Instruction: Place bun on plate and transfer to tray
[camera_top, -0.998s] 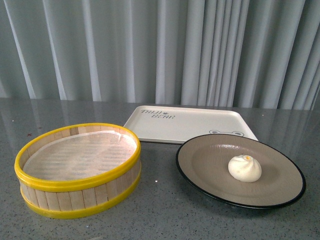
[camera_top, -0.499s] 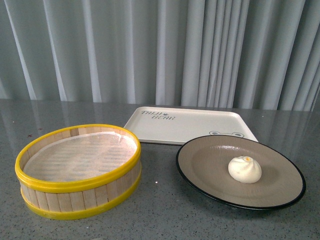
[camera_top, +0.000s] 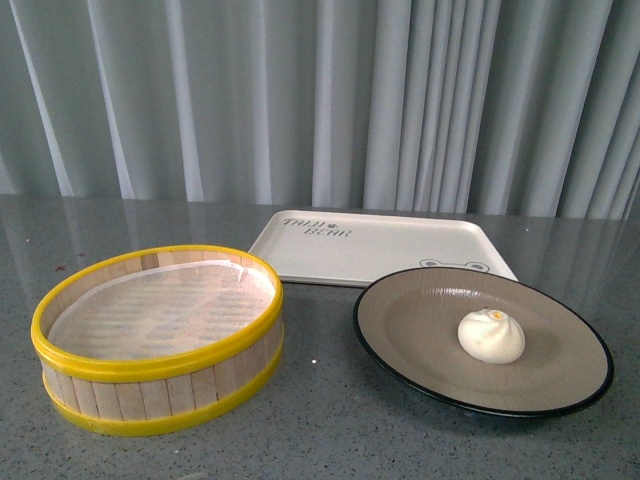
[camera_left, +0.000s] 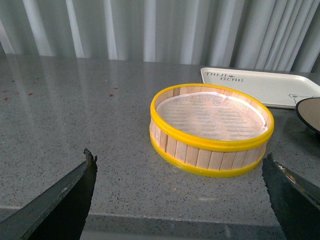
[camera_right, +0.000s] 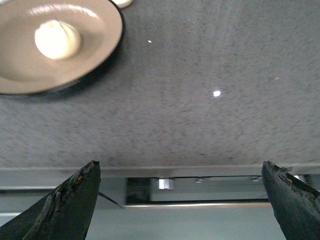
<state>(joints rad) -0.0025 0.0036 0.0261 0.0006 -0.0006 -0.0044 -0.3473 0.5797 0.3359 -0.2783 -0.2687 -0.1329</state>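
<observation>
Taupe plate (camera_top: 410, 325) carries the bun (camera_top: 491, 336), just beside the tray (camera_top: 380, 250). Left fingers (camera_left: 60, 200) and right fingers (camera_right: 65, 205) gape, empty. You should grip the plate rim and keep it level.

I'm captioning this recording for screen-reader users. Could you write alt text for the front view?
A small white bun sits on a brown plate at right on a grey table; a cream tray lies just behind it and a yellow-rimmed steamer basket stands at left. No arm is in view.
</observation>
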